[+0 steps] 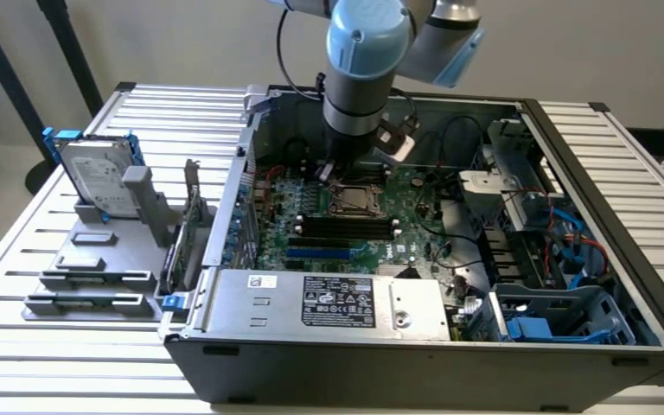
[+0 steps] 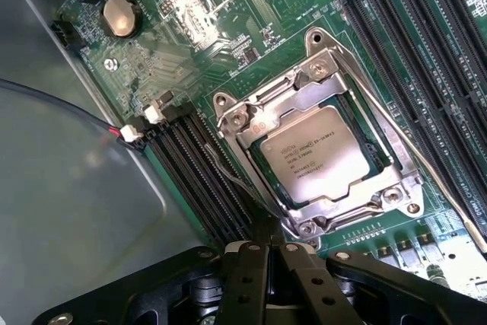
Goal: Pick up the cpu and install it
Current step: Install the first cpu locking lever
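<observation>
A robot arm is reaching down into an open computer case (image 1: 609,259) lying on a slatted metal table (image 1: 32,380), its gripper (image 2: 270,253) hovering over the green motherboard (image 1: 418,226). The cpu (image 2: 313,156) is sitting inside the metal socket frame (image 2: 396,188), pale silver top facing up with printed lettering showing, framed by the bracket and its screws. In the wrist view the black fingers (image 2: 247,279) are pressed together with nothing between them, their tips hanging just beside one corner of the frame, apart from the chip itself. Rows of black memory slots (image 2: 205,180) are running along both sides of the socket. Towards the exterior view's left, a hard drive (image 1: 93,177) with a blue bracket is standing upright on a grey fixture (image 1: 90,281).
</observation>
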Robot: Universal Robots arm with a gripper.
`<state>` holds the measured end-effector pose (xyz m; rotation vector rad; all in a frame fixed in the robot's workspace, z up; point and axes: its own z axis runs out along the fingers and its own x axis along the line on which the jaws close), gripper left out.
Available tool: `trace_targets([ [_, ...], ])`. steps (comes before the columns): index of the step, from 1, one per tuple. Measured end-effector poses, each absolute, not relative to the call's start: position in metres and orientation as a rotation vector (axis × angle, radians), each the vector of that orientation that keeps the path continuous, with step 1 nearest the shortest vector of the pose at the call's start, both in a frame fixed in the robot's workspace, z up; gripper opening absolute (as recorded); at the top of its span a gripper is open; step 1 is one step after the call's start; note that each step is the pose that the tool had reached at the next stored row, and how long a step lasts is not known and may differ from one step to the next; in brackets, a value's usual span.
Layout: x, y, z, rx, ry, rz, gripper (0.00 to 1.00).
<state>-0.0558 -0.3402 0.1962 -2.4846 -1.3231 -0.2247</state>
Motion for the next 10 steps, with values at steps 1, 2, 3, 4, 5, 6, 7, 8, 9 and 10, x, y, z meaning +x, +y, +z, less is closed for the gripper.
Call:
trace_targets([
  [1, -0.0554, -0.3402, 0.1961, -2.486, -1.324, -0.224, 0.11],
  [2, -0.0553, -0.3401, 0.1960, -2.487, -1.324, -0.223, 0.11],
  [3, -0.0553, -0.3399, 0.1960, -2.488, -1.325, -0.222, 0.11],
  [4, -0.0553, -0.3394, 0.1960, -2.489, -1.325, -0.221, 0.11],
  [5, -0.0553, -0.3388, 0.1960, -2.490, -1.326, -0.221, 0.11],
  [6, -0.0553, -0.3383, 0.1959, -2.490, -1.326, -0.220, 0.11],
  [7, -0.0553, -0.3377, 0.1959, -2.491, -1.327, -0.220, 0.11],
  [8, -0.0553, -0.3372, 0.1958, -2.492, -1.327, -0.219, 0.11],
  [9, -0.0553, -0.3368, 0.1957, -2.492, -1.327, -0.219, 0.11],
  [10, -0.0553, -0.3364, 0.1956, -2.493, -1.327, -0.219, 0.11],
])
